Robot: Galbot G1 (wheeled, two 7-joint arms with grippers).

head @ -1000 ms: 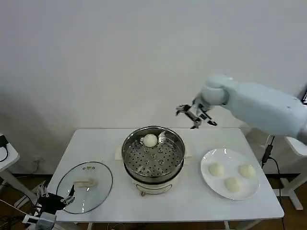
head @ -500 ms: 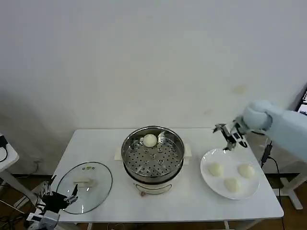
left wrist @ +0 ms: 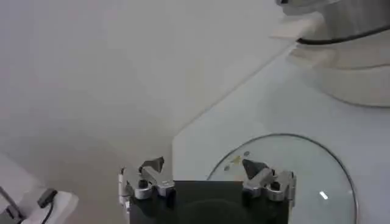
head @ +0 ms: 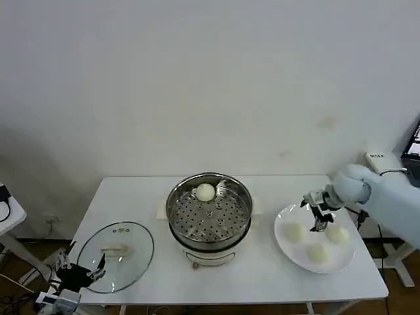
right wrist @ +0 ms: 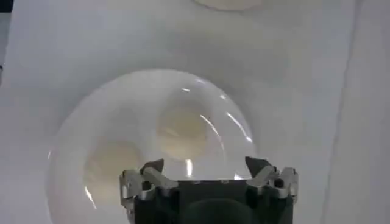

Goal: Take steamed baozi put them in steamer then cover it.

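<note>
The steamer (head: 210, 213) stands mid-table with one steamed baozi (head: 205, 192) on the far side of its perforated tray. Three more baozi (head: 293, 231) (head: 337, 234) (head: 317, 252) lie on a white plate (head: 292, 260) at the right. My right gripper (head: 319, 220) hangs open just above the plate, between the two farther buns. In the right wrist view its jaws (right wrist: 204, 165) are spread over the plate (right wrist: 109, 109), with one baozi (right wrist: 181, 131) ahead of them and another (right wrist: 113, 170) to the side. My left gripper (head: 79, 272) waits open off the table's front left corner.
A round glass lid (head: 116, 254) with a cream handle lies flat on the white table (head: 262, 279) at the front left, also in the left wrist view as the lid (left wrist: 292, 176) beside the steamer base (left wrist: 347, 67). A small side table (head: 6, 210) stands at far left.
My right arm has swung from behind the steamer to the right and down, and now hangs over the plate. The baozi, steamer and lid have not moved.
</note>
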